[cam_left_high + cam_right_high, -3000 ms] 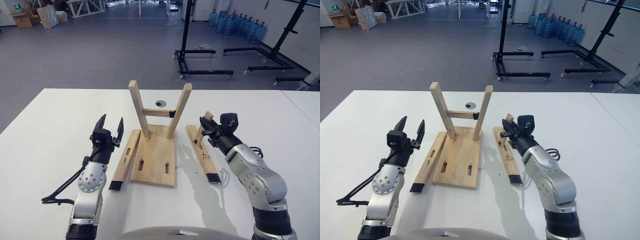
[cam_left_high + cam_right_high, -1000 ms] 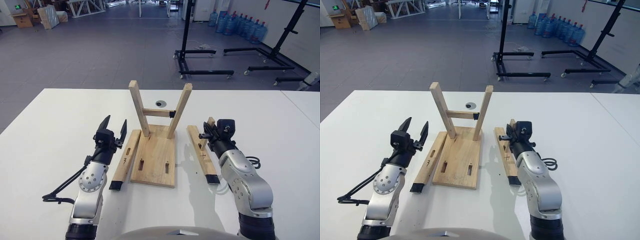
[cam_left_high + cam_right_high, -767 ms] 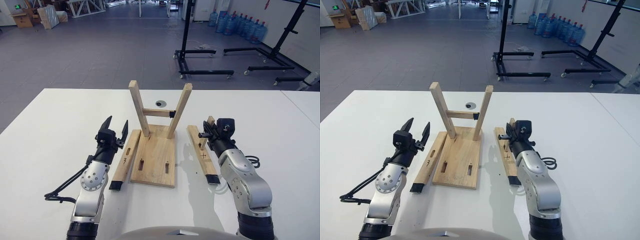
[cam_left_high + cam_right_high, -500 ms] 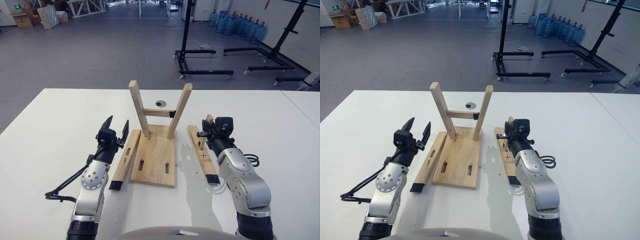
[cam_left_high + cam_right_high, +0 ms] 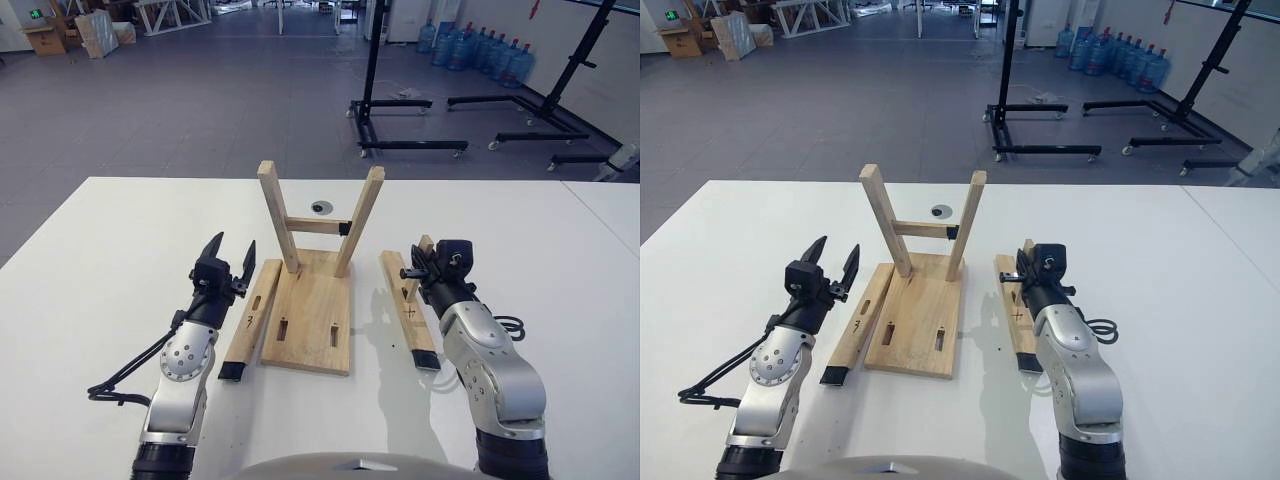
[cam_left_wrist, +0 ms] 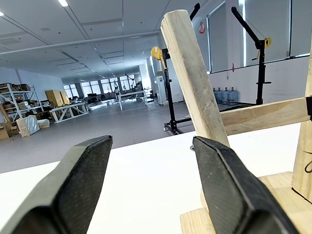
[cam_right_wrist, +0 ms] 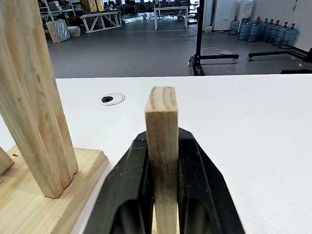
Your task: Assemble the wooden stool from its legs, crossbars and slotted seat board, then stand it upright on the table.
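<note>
Right tool (image 7: pixel 163 161) pinching the upright stub (image 7: pixel 162 112) on the right leg piece (image 5: pixel 407 310), apparently flat on the table (image 5: pixel 100 260) beside the seat board (image 5: pixel 310 315); my left tool (image 5: pixel 225 265) spread wide near the left leg piece (image 5: pixel 250 318).

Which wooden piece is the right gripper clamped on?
Find the seat board mid-table, two legs standing on it. On its right lies a loose leg; the short crossbar rising from it sits between the fingers of the right gripper. The left loose leg has none.
</note>
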Robot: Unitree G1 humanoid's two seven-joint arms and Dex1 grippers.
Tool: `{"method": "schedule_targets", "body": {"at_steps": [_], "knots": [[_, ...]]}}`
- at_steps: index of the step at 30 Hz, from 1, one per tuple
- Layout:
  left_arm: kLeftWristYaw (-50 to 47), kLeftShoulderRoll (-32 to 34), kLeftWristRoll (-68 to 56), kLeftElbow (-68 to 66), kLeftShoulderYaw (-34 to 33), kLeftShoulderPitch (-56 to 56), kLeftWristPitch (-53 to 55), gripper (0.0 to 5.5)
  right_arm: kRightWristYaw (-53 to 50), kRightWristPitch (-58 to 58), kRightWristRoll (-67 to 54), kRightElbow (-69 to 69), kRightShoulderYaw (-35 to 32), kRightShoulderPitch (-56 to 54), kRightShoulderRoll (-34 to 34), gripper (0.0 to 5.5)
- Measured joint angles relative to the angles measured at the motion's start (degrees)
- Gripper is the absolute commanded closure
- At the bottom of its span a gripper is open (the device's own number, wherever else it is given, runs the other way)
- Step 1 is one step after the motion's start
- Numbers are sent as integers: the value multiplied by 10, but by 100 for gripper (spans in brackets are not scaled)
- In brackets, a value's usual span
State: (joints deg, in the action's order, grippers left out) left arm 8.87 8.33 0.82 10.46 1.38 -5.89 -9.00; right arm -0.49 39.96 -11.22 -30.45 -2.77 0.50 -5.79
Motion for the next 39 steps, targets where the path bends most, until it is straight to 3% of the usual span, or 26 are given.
{"method": "schedule_targets", "body": {"at_steps": [7, 15, 20, 39], "knots": [[5, 0, -3, -2, 2, 11, 0, 249, -2, -2, 6, -2, 32, 0, 21, 511], [9, 0, -3, -3, 1, 12, 0, 249, 112, -352, 1, 336, -30, -81, -48, 511], [18, 2, -3, -10, 1, 17, 0, 249, 146, -477, 1, 491, -48, -127, -62, 511], [17, 0, -3, -39, 3, 39, -4, 249, 171, -539, -6, 607, -64, -182, -75, 511]]}}
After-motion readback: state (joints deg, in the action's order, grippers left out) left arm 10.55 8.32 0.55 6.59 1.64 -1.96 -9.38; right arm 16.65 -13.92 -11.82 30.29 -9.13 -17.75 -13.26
